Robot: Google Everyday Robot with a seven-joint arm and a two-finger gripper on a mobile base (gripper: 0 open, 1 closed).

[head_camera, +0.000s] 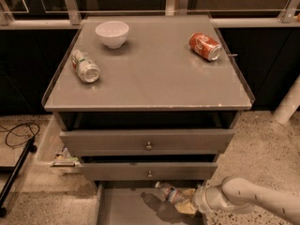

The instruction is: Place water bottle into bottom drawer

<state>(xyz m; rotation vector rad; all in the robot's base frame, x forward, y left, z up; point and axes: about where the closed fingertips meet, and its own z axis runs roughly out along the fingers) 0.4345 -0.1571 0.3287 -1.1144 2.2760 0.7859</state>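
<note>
Surface (154, 81): grey cabinet top carrying a white bowl (112, 33), a green-and-white can (85, 66) and an orange-red can (205, 46).
Water bottle (169, 193): small, clear, ribbed, with a label band; tilted above the open bottom drawer (122, 211).
Claw (186, 203): lower right, clamped on the bottle's base end.

Tabletop (154, 78): bowl (112, 33), green can (85, 66), red can (205, 46)

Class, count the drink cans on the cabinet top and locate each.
2. A green-and-white can lies at the left; an orange-red can at the back right. None hidden. The pincer holds the water bottle over the bottom drawer.
</note>
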